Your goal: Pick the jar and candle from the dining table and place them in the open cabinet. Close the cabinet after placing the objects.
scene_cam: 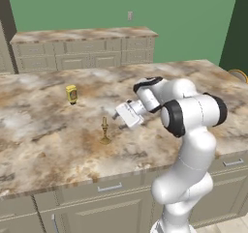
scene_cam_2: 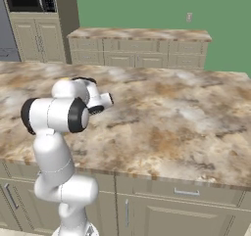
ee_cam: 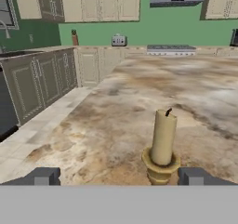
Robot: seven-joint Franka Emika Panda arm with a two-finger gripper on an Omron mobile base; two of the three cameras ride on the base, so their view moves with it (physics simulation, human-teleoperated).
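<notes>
End effector [ee_cam: 118, 175] wide, nothing held, low over the marbled bench [scene_cam: 43, 135]. Candle [ee_cam: 162, 146] upright on its brass holder just ahead, between the fingertips [ee_cam: 44, 175] but nearer the right one, untouched. Yellow container [scene_cam: 71, 94] farther beyond it.

The dining table [scene_cam: 48, 135] has a polished-looking stone top, marbled in brown and white, over matt beige drawer fronts with silvery metal handles. The candle [ee_cam: 163, 137] looks like smooth, matt cream wax with a dark wick, and sits in a dull brass-gold metal holder. The small yellow container [scene_cam: 71, 94] looks smooth and plastic-like, and the arm [scene_cam: 189, 130] is glossy white plastic with dark joints.
</notes>
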